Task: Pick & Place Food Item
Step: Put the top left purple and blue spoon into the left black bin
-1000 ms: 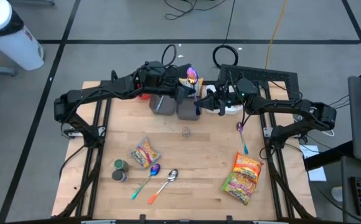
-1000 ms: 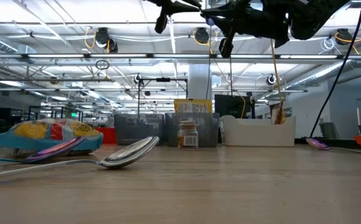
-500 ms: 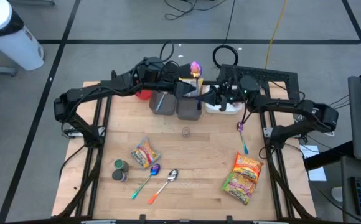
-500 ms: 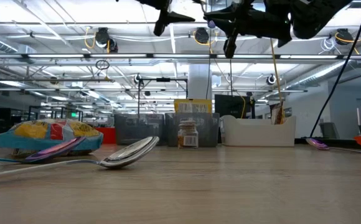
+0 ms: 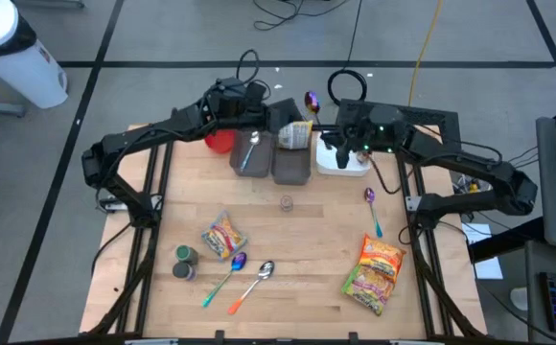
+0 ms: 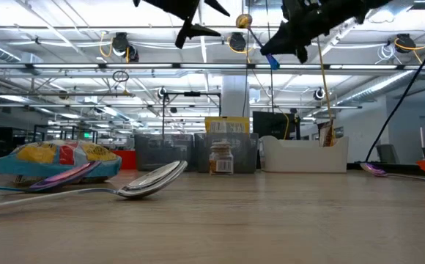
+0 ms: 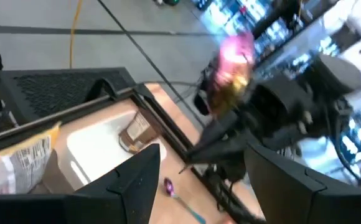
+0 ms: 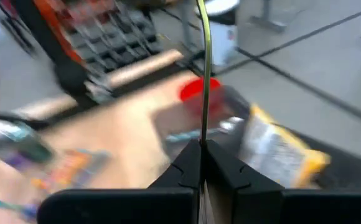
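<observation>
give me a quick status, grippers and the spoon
Right gripper shut on iridescent spoon, held high over the bins at the table's back. Left gripper open, just beside it, holding nothing. Yellow food bag sits in a grey bin below.

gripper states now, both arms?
left gripper: open, holding nothing, raised over the back bins.
right gripper: shut on the spoon, handle pinched, held up in the air.
</observation>
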Available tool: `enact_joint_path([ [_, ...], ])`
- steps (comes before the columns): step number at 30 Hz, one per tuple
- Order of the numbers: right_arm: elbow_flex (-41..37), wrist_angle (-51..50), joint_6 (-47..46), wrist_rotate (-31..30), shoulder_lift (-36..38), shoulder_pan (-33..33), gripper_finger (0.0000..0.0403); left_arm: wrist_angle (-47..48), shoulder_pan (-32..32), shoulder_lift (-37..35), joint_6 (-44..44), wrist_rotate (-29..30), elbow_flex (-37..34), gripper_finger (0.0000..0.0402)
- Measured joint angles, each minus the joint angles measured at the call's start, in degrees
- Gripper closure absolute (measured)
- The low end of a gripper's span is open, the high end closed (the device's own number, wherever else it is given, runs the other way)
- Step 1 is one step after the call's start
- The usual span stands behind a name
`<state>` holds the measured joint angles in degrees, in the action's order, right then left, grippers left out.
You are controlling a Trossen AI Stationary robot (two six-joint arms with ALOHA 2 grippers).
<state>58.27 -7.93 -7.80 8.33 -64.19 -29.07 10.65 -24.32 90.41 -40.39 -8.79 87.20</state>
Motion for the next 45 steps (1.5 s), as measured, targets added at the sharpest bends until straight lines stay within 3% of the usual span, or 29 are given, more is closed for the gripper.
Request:
enact_joint_path([
  [7,5.6,-5.2,11.8,-17.0,-3.4,4.8,0.0403,-6.8,-1.4,0.0,-7.6,-0.2,0.0,0.0158],
  [11,5.9,-5.8,19.4,-22.8,-5.3,7.2,0.0403,-8.3,-1.7,0.0,-14.4,-1.1,0.0,0.0158],
  [15,5.9,-6.6,27.4,-29.0,-6.2,8.9,0.0403,-7.1,-3.0,0.0,-22.8,-5.6,0.0,0.0158],
  [22,5.9,-7.2,43.3,-35.3,-5.9,10.5,0.0403,-1.1,-4.3,0.0,-30.6,-10.7,0.0,0.0158],
  [31,5.9,-6.6,59.1,-37.1,-5.9,10.6,0.0403,1.8,-4.0,0.0,-35.3,-15.6,0.0,0.0158],
  [45,5.8,-1.6,67.8,-38.4,-5.9,10.6,0.0403,9.2,-3.6,0.0,-34.0,-15.5,0.0,0.0158],
])
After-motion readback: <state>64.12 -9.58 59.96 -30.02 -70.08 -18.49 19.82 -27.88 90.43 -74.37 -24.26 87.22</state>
